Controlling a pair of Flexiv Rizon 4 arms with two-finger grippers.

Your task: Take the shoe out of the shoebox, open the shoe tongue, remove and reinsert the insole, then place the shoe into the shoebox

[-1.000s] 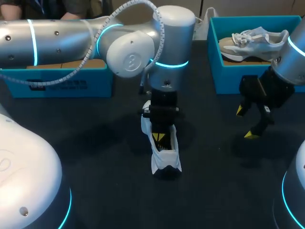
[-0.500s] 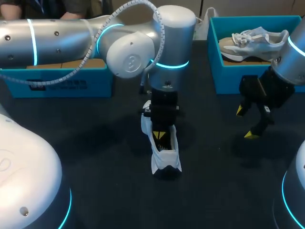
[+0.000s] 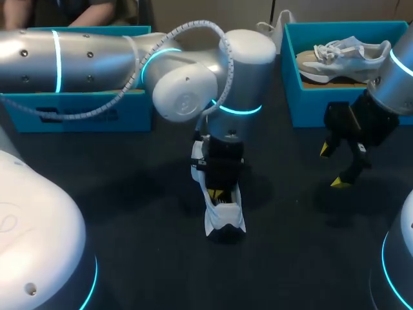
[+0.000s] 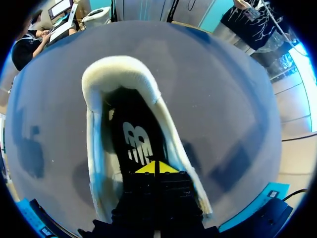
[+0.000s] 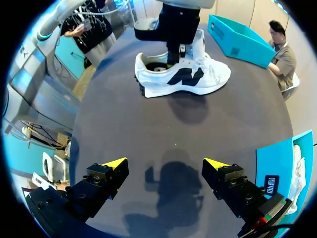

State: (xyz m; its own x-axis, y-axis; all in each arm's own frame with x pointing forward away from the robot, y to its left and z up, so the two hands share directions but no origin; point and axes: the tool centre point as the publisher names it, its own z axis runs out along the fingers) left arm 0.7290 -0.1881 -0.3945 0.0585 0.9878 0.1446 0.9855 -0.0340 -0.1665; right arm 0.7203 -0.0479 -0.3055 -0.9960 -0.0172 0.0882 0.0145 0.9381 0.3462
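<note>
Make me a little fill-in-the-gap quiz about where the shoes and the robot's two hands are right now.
1. The white sneaker with a black insole stands on the dark table, and the yellow tips of the left hand are down ____ it.
2. The right hand hovers above the table with its fingers apart, holding ____.
3. A second, pale grey sneaker lies in the teal cardboard shoebox on the robot's ____ side.
Missing words: inside; nothing; right.
</note>
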